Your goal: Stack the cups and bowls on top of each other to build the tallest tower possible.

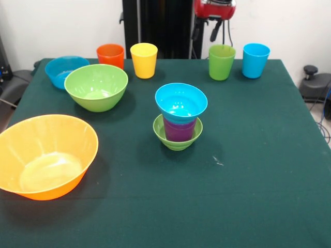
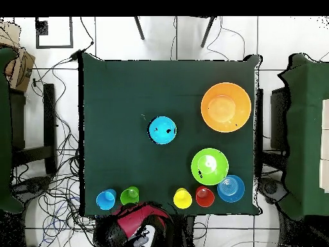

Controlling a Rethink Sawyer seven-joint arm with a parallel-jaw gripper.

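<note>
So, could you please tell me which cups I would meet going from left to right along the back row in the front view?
orange cup → yellow cup → green cup → light blue cup

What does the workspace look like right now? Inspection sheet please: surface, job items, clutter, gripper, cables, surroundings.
Surface: dark green tablecloth; a small pale speck near the middle.
Job's things: tower so far is small green bowl, purple cup, small blue bowl on top. Orange cup, yellow cup, green cup, light blue cup upright in a row at one edge. Large orange bowl, medium green bowl, medium blue bowl loose.
Clutter: nothing seen.
Gripper: arm drawn back at the edge; gripper open and empty.
Cables: many on the floor.
Surroundings: chairs beside the table.
</note>
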